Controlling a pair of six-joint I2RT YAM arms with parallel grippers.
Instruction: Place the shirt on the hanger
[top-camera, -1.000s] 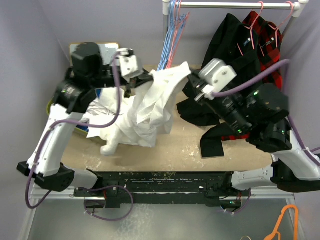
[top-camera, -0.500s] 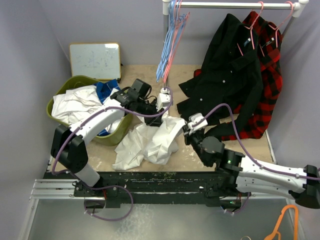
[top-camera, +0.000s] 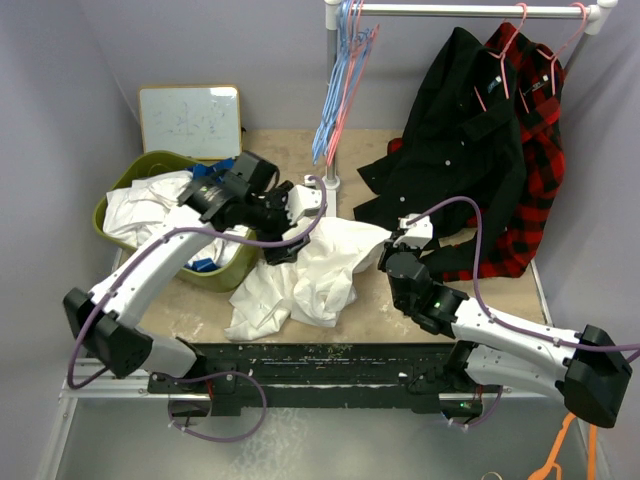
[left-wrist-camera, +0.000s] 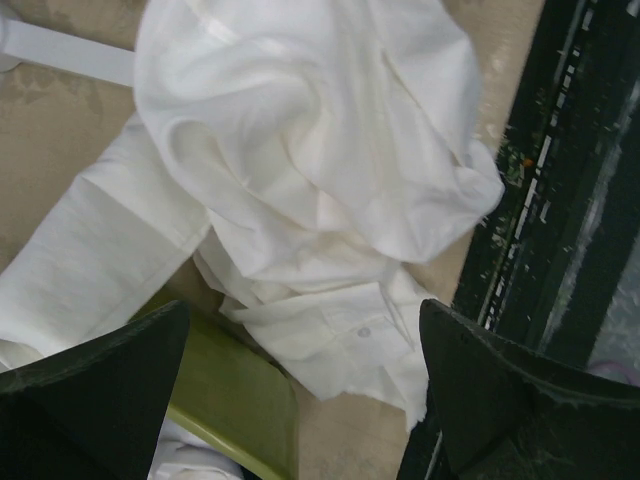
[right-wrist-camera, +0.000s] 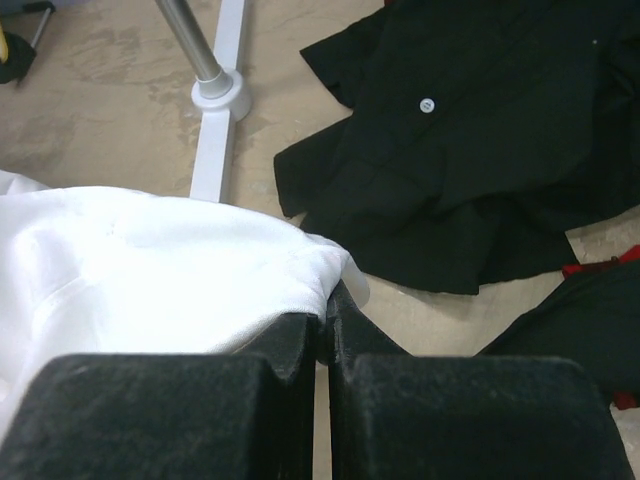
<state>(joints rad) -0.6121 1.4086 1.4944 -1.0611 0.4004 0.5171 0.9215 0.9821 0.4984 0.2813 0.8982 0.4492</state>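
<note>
Left end effector (left-wrist-camera: 305, 310) spread wide and empty over the crumpled white thin-fabric button-up shirt (top-camera: 305, 280), shirt heaped on the table (top-camera: 280, 150) near middle of front edge, right end effector (right-wrist-camera: 325, 322) pinched shut on shirt's edge, black shirt (right-wrist-camera: 450, 180) just beyond

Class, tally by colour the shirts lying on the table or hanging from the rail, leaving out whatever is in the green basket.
white shirt: 1
black shirt: 1
red-and-black plaid shirt: 1
total: 3
</note>
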